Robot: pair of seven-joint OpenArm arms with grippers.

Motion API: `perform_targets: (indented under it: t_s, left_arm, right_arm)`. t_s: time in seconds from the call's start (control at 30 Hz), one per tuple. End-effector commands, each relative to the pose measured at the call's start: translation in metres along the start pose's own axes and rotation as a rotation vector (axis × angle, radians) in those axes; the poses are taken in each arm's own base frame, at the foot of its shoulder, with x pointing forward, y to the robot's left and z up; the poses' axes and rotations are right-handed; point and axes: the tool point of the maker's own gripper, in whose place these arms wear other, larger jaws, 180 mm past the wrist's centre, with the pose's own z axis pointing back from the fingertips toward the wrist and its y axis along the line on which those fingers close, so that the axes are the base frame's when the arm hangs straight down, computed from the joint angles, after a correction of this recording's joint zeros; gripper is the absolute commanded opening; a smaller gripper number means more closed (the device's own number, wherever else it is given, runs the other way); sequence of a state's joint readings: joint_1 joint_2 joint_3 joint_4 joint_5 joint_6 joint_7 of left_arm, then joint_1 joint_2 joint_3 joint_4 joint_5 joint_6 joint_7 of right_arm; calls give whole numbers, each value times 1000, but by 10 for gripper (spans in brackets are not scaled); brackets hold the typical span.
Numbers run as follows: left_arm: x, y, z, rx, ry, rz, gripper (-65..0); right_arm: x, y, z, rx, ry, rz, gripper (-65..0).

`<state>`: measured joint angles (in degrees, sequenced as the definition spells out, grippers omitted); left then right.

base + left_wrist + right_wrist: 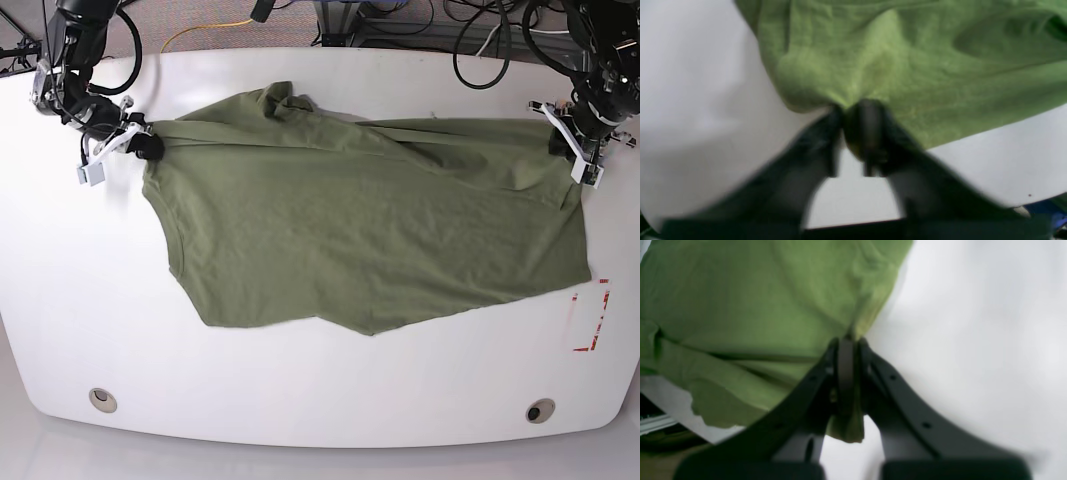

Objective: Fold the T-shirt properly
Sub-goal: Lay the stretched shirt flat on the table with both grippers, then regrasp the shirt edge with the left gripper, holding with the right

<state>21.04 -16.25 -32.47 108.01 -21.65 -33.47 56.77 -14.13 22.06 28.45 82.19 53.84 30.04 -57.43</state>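
- The bench [300,400] is bare along its near edge, apart from two small round fittings [101,399] and a red-marked patch [588,320] near the left arm's side. There looks to be plenty of free surface there for a fold to land on.
- The T-shirt [360,240] lies spread across the middle of the bench, mostly flat but wrinkled. Its near hem runs ragged and slanted, and a long ridge of doubled cloth crosses the far part.
- Judged by the creases and sag, the fabric is thin, soft and light. It should drape and bunch rather than hold a line, and a small pinch at a corner or hem would likely carry it, though a loose grip may let it slide out.
- The right pincer [846,343] sits at the shirt's far corner on that side. Its jaws are pressed together on a fold of green cloth, with a tail of fabric hanging out below them.
- The left pincer [853,108] meets the opposite far edge of the shirt. The wrist view is blurred, so I cannot tell whether its jaws are clamped on the cloth or parting from it.
- Beyond the far rim lie cables [210,30] and the arm bases, so room to move looks tighter there than toward the near side.
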Motion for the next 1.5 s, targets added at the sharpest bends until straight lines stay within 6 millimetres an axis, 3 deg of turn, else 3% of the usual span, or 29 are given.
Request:
perform_targets:
  t_s: [0.0,0.07,0.13,0.2,0.33,0.5,0.7,0.93,1.13,1.47]
  left_arm:
    - [8,4,5,12,-26,-19,-388]
    - [7,4,5,9,-25,-18,-246]
    - [7,2,5,0,-25,-34,-149]
    - [7,-3,5,-28,-23,-82,-113]
    - [2,-3,5,-39,13,-116,-131]
    - [24,13,0,0,-33,-88,-132]
    - [46,34,-25,4,-73,45,-132]
    - [55,54,-57,-3,-59,119,-132]
    - [61,39,-85,-47,-41,73,-132]
    - [60,35,-93,-66,-27,76,-132]
  right_arm:
    - [16,1,6,3,-43,27,-650]
    - [16,1,7,2,-42,28,-650]
    - [16,1,7,2,-42,28,-650]
    - [15,2,6,5,-40,28,-650]
    - [14,2,5,6,-39,28,-650]
    - [15,2,6,5,-40,28,-650]
    - [15,3,5,8,-41,28,-650]
    - [14,8,0,22,-49,17,-650]
    - [11,11,-3,31,-49,7,-650]
    - [11,11,-3,32,-49,1,-650]
